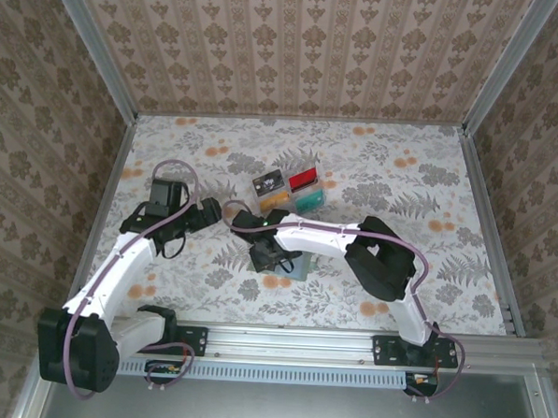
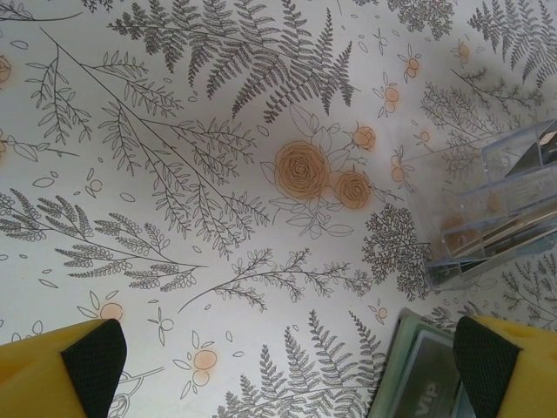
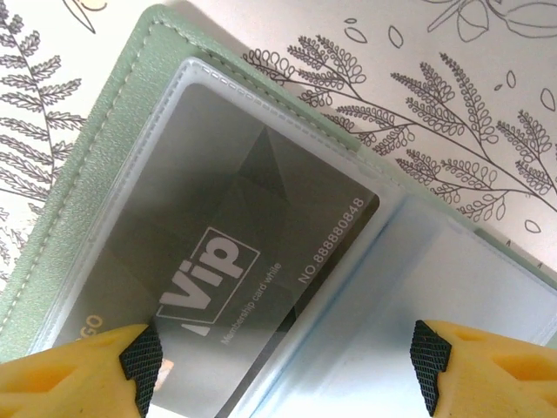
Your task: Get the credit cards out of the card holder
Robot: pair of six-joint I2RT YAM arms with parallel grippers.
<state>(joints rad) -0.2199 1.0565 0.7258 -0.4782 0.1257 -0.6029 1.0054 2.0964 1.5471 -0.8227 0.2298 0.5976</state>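
Note:
The pale green card holder (image 3: 104, 131) lies open on the flowered table, with a dark grey card marked "Vip" (image 3: 226, 235) inside its clear sleeve. My right gripper (image 3: 285, 370) is open just above it, one fingertip over the card and the other over the empty right panel. From above, the right gripper (image 1: 269, 257) covers most of the card holder (image 1: 300, 267). My left gripper (image 1: 224, 213) is open over bare table to the left, nothing between its fingers. A corner of the card holder (image 2: 409, 366) shows by its right finger. Black (image 1: 268, 182), red (image 1: 303, 179), tan (image 1: 275, 201) and teal (image 1: 308, 201) cards sit in a clear box.
The clear plastic box (image 2: 496, 209) with compartments stands just behind the card holder, close to both grippers. Patterned walls close in the table at the back and on both sides. The right arm's elbow (image 1: 379, 256) is bent over the table's right middle.

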